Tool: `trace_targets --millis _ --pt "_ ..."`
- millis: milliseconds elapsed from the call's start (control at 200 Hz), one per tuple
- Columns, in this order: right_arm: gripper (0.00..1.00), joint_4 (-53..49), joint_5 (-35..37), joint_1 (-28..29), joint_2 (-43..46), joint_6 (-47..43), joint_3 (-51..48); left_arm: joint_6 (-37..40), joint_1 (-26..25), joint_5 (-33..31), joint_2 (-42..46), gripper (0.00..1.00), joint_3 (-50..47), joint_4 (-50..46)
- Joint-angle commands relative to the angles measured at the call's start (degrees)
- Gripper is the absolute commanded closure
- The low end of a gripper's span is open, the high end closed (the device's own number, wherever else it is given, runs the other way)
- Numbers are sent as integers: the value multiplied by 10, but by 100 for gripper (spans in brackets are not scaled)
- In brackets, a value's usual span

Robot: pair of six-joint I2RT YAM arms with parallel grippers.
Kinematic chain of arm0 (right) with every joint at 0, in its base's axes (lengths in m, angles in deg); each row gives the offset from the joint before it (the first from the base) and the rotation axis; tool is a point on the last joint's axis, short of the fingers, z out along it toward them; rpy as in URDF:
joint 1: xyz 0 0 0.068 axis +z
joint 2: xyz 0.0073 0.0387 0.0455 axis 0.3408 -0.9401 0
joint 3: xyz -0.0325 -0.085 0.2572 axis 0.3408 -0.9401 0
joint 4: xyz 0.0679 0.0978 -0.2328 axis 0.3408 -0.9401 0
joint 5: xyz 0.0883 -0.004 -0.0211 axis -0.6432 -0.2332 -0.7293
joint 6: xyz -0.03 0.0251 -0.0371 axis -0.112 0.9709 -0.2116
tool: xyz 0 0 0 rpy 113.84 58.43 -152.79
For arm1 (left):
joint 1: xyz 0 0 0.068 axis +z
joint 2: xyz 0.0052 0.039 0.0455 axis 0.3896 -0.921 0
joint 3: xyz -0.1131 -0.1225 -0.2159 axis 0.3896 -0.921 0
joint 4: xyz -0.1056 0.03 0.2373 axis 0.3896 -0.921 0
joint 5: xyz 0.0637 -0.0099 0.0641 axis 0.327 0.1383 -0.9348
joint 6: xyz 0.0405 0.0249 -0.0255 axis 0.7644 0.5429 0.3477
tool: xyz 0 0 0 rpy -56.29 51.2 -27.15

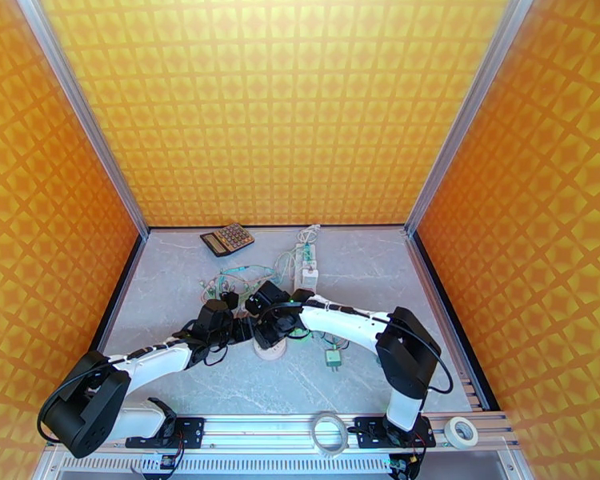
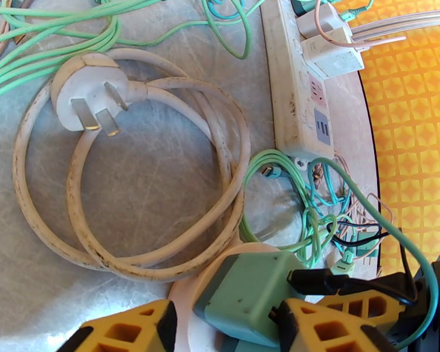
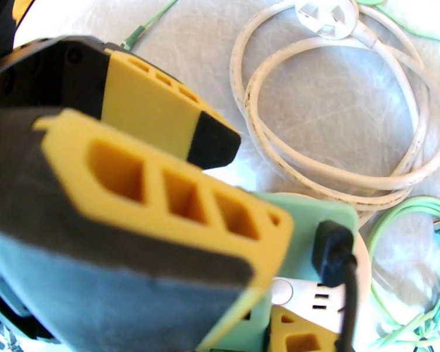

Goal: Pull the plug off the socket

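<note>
At table centre, pale green boxy plug (image 2: 243, 297) seated on round white socket (image 3: 314, 297). Left hand (image 2: 220, 330) open at plug sides for pull. Right hand (image 3: 243, 288) pressed to socket, presumably bracing; spread or pressed together, cannot tell.

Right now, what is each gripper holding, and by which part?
The left gripper is open at the green adapter, holding nothing. Whether the right gripper holds anything cannot be told.
</note>
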Motion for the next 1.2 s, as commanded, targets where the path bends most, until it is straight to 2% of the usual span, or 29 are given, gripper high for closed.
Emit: trace_targets --millis 0,255,330,510,720,835,1015,1195 --pt "86 120 -49 30 4 12 35 30 -35 -18 -68 49 -60 -230" --pt "84 27 55 143 -44 -73 117 29 -36 -18 -74 50 -59 -227" --pt "84 21 55 158 -55 -76 125 30 -36 -18 -76 49 -56 -227" --pt "85 41 54 143 -41 -70 103 31 -36 -18 -77 49 -55 -227" --pt "85 125 -47 29 1 9 27 31 -36 -18 -76 49 -56 -227" --pt "85 155 -95 -5 7 45 4 31 -36 -18 -75 49 -58 -227" --pt "85 155 -92 -2 3 46 11 31 -36 -18 -75 50 -59 -226" --pt "84 70 5 77 -13 -39 77 32 -37 -18 -79 50 -56 -226"
